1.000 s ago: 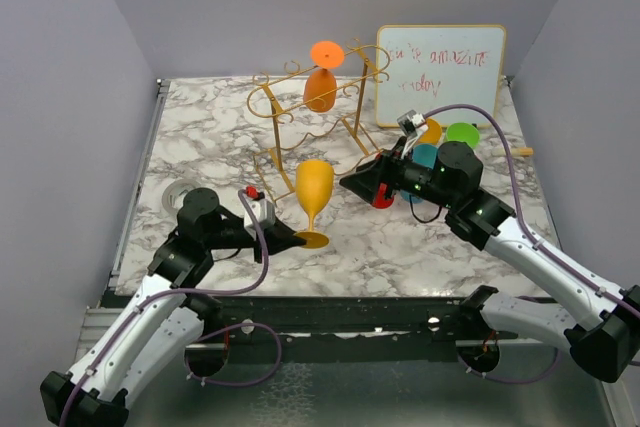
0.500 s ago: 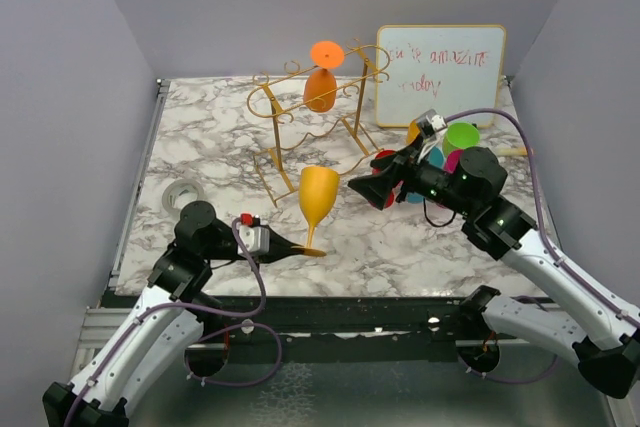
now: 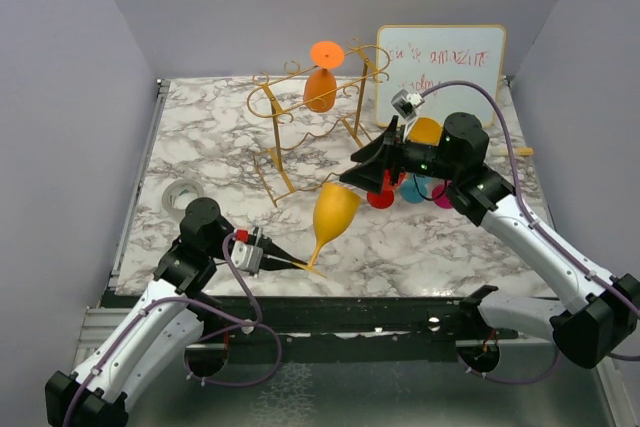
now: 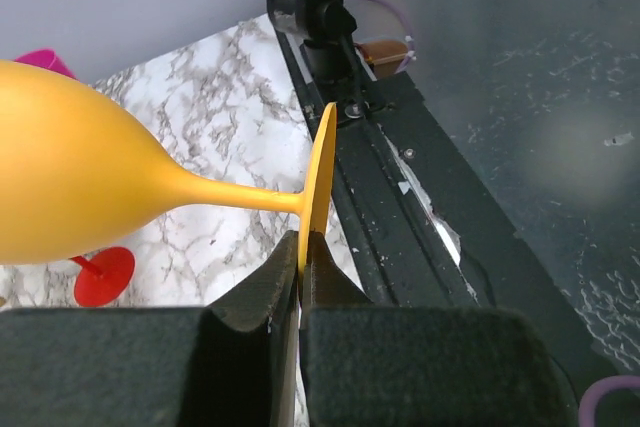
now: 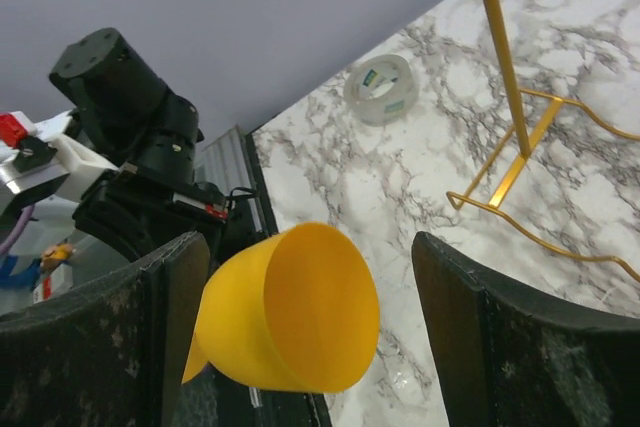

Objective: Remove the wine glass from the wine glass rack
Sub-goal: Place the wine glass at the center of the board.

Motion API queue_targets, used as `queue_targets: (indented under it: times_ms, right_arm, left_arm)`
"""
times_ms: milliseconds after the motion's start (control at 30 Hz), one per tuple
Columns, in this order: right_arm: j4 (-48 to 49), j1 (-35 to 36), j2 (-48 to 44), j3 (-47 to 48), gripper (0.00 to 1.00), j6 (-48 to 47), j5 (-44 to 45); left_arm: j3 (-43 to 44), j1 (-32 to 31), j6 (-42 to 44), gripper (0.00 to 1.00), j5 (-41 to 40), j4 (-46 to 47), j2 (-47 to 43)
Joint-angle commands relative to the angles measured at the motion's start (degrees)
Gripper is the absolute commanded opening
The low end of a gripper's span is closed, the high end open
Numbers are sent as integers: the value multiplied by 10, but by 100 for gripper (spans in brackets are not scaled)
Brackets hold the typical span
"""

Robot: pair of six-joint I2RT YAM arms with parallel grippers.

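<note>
The gold wire wine glass rack (image 3: 285, 112) stands at the back of the marble table, with an orange wine glass (image 3: 320, 89) hanging upside down from it. A yellow wine glass (image 3: 335, 212) leans over near the front edge, its bowl (image 4: 70, 177) up and toward the right arm. My left gripper (image 3: 298, 265) is shut on the rim of its foot (image 4: 322, 177). My right gripper (image 3: 352, 175) is open, just beyond the bowl. In the right wrist view the bowl's mouth (image 5: 300, 312) shows between the spread fingers (image 5: 110, 337), touching neither.
A whiteboard (image 3: 440, 72) leans on the back wall, right of the rack. Several coloured plastic glasses (image 3: 415, 187) stand under the right arm, a red one (image 4: 103, 275) nearest. A tape roll (image 3: 180, 194) lies at the left. A rack foot (image 5: 520, 172) is close to the right gripper.
The yellow glass has tipped from upright to a lean as the left gripper drew back to the front edge. The right gripper has opened wider and risen.
</note>
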Motion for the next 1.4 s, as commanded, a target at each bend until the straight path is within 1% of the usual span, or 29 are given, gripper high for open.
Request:
queue_targets:
  times_ms: [0, 100, 300, 367, 433, 533, 600, 667, 900, 1000, 1067, 1233, 1367]
  right_arm:
    - [-25, -7, 27, 55, 86, -29, -114]
    - [-74, -8, 45, 75, 78, -44, -108]
    - [-115, -8, 80, 105, 75, -76, -173]
    - [-130, -8, 93, 111, 70, -71, -172]
    - [-118, -8, 100, 106, 67, -55, -176]
    - [-85, -8, 116, 112, 66, -41, -238]
    - [-99, -8, 136, 133, 66, -40, -273]
    - [-123, -8, 149, 149, 66, -43, -287]
    - [-161, -8, 159, 145, 66, -50, -301]
    - [-226, -8, 169, 167, 65, -69, -247]
    - [-246, -8, 175, 177, 64, -73, -241]
    - [-217, -8, 180, 165, 61, -54, -287]
    - [-203, -8, 183, 164, 60, -45, -300]
  left_arm:
    - [6, -2, 61, 0, 61, -11, -2]
    - [7, -2, 62, 0, 56, -11, -6]
    - [3, -2, 62, 0, 38, -11, -12]
    - [4, -2, 58, 0, 40, -11, -13]
    - [3, -2, 53, 0, 22, -11, -12]
    - [2, -1, 53, 0, 15, -10, -7]
    - [2, -1, 54, 0, 20, -10, 0]
    - [1, -1, 53, 0, 18, -9, 4]
    - [-4, -1, 53, 0, -2, -7, 6]
    - [-3, -1, 47, 0, -3, -5, 15]
    - [-2, -1, 44, 0, -5, -4, 22]
    - [-5, 0, 45, 0, -17, -3, 21]
    - [-7, 0, 43, 0, -24, -2, 18]
